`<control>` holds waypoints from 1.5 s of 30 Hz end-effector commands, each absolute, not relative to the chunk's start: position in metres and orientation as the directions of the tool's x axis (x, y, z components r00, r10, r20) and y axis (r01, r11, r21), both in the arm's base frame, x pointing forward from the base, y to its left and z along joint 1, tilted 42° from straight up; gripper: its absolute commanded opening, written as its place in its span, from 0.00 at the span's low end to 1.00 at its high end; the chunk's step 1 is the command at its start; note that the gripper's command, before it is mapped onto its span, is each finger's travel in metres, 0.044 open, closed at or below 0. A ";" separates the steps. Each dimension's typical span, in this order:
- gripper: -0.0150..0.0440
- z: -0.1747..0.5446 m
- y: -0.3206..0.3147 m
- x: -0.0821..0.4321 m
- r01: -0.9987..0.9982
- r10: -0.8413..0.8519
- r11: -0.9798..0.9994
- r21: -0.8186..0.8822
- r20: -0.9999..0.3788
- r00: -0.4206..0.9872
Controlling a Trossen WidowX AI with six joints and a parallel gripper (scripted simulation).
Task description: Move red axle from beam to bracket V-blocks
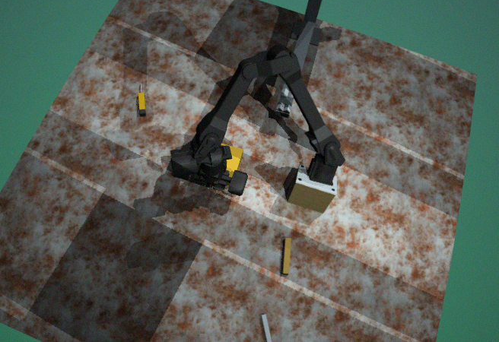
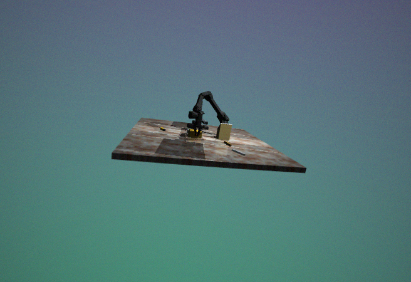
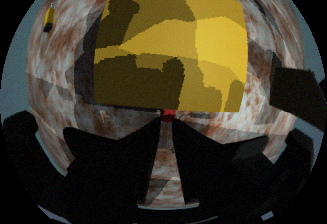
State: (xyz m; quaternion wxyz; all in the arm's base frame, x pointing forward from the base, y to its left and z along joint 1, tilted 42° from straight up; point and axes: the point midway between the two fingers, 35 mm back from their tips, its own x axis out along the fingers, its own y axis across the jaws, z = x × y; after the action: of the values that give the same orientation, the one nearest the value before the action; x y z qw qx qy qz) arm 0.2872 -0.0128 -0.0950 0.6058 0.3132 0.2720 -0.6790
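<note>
Mostly hidden, the red axle (image 3: 168, 113) shows just a stub, pinched by the pincer (image 1: 214, 187) (image 2: 197, 133) (image 3: 166, 121) beside the partly covered yellow beam (image 1: 234, 162) (image 2: 190, 134) (image 3: 219, 44).

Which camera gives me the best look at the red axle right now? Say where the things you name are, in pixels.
The wrist view: the red axle (image 3: 168, 114) shows there as a small red patch at the yellow beam's (image 1: 234, 160) (image 2: 193, 133) (image 3: 171, 49) edge, by the fingertips. From the top, the gripper hides it; in the exterior view I can't make it out.
</note>
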 end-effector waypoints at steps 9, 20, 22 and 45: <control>0.25 -0.097 -0.010 0.288 0.993 -0.651 -0.119 0.011 -0.756 -0.070; 0.25 -0.108 0.004 0.292 0.993 -0.649 -0.117 0.011 -0.757 -0.068; 0.25 -0.110 0.007 0.293 0.993 -0.649 -0.117 0.011 -0.758 -0.068; 0.25 -0.135 0.037 0.296 0.993 -0.648 -0.116 0.011 -0.759 -0.067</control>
State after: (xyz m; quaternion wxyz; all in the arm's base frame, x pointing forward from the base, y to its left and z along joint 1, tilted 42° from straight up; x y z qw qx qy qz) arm 0.2956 0.0316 -0.1306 0.6074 0.3133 0.2733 -0.6769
